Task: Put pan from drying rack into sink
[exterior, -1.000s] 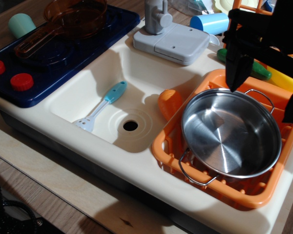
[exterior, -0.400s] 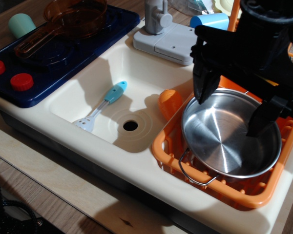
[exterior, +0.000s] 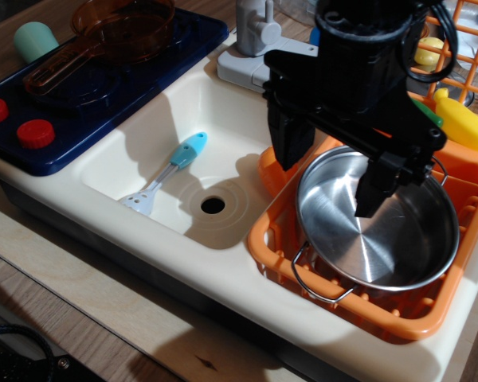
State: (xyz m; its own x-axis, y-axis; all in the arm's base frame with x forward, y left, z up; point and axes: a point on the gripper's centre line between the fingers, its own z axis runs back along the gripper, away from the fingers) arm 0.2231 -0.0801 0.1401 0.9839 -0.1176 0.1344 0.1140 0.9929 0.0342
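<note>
The shiny steel pan (exterior: pixel 382 235) lies flat in the orange drying rack (exterior: pixel 344 309) at the right, one wire loop handle (exterior: pixel 315 282) toward the front. My black gripper (exterior: pixel 331 169) is open above the pan's back-left rim. Its left finger (exterior: pixel 287 147) hangs outside the rim, over an orange object (exterior: pixel 271 173). Its right finger (exterior: pixel 374 189) hangs over the pan's inside. It holds nothing. The cream-white sink (exterior: pixel 155 143) with its drain hole (exterior: pixel 213 205) lies to the left of the rack. The arm hides the pan's back edge.
A blue-handled spatula (exterior: pixel 166 173) lies in the sink. The grey faucet (exterior: pixel 253 28) stands behind it. A brown translucent pan (exterior: pixel 115 32) sits on the navy stovetop (exterior: pixel 103 99). A yellow toy (exterior: pixel 464 121) and an orange wire crate (exterior: pixel 462 48) stand at the back right.
My gripper has moved left and down, from the pan's back-right side to its back-left rim. It stays open. The pan has not moved.
</note>
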